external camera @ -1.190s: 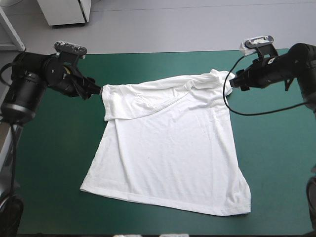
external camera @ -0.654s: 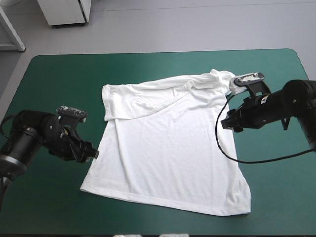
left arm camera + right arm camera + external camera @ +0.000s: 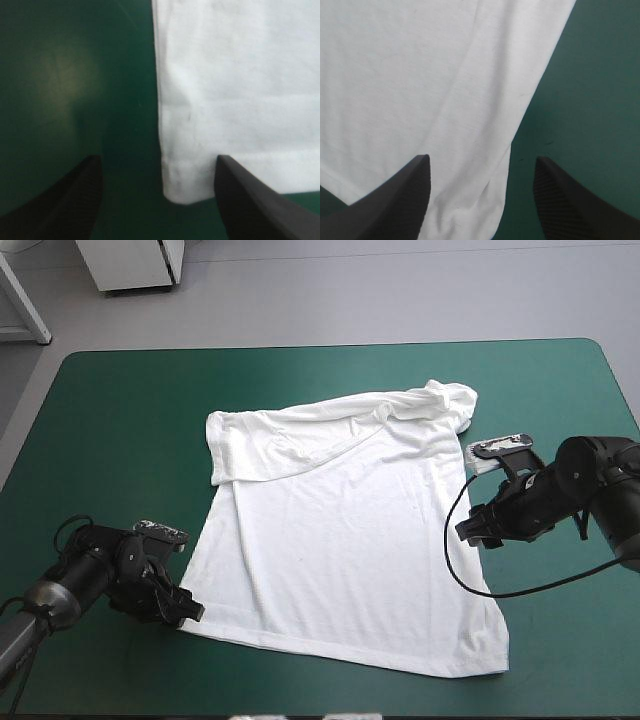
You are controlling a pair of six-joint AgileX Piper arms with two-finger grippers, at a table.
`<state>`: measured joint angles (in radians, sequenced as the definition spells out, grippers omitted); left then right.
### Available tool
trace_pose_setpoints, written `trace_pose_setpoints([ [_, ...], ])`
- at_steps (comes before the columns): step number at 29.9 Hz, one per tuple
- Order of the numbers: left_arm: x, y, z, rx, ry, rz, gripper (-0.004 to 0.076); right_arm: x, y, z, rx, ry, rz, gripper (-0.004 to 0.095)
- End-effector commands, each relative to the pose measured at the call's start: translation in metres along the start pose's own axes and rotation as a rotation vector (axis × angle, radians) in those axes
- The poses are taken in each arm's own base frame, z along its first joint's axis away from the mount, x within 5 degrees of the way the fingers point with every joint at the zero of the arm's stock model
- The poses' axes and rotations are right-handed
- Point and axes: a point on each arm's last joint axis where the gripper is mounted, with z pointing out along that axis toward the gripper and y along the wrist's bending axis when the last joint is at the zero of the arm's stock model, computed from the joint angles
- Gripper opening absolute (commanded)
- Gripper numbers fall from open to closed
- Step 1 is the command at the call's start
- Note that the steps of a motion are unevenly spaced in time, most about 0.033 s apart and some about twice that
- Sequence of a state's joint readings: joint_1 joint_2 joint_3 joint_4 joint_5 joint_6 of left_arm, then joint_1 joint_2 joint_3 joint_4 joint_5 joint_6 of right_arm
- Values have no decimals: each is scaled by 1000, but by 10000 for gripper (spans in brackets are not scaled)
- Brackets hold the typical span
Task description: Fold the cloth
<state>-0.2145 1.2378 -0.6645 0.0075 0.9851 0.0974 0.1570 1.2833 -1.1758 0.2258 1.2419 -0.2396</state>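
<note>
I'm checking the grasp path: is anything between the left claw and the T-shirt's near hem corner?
Nothing visible. The left claw is open, and the T-shirt corner already lies between its fingers, with only teal-green cover beside it.

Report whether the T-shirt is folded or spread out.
Mostly spread: the T-shirt lies flat on the teal-green cover, with only its far end turned over itself.

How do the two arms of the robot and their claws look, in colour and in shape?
Both arms are mostly black, built of rounded, drum-like housings: the left arm and the right arm. The left claw and the right claw each have two broad black fingers, curved like fins, wide at the base and narrower toward the tip. Small white markings are visible.
</note>
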Motion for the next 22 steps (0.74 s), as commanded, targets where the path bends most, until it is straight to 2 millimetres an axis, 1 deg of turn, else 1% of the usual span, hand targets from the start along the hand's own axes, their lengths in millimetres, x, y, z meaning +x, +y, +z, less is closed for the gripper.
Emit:
trace_pose_setpoints([
  [1,-8,-1,3,13,-30,-4,473,1,4,-13,2,-43,-15,577],
  [4,-12,-4,12,54,8,-5,472,1,4,-13,4,-43,-15,577],
  [6,-15,-8,17,96,20,-7,438,1,2,-13,22,-37,-16,577],
  [7,-15,-9,18,109,24,-6,393,1,1,-13,29,-35,-16,577],
  [8,-15,-10,19,120,27,-4,333,1,1,-13,32,-35,-17,577],
  [10,-15,-10,19,122,23,2,198,2,0,-13,44,-32,-23,577],
  [11,-16,-10,19,124,19,11,104,2,-1,-13,51,-29,-26,577],
  [13,-16,-10,19,127,16,8,-8,4,-3,-13,74,-22,-33,577],
  [15,-15,-10,19,124,21,14,-8,8,-1,-12,71,-18,-33,577],
  [17,-15,-10,19,121,21,16,-9,16,5,-8,65,0,-48,577],
  [19,-15,-10,18,124,19,14,-9,27,12,-2,61,31,-60,577],
  [22,-15,-10,18,124,19,14,-9,47,20,14,69,102,-80,577],
])
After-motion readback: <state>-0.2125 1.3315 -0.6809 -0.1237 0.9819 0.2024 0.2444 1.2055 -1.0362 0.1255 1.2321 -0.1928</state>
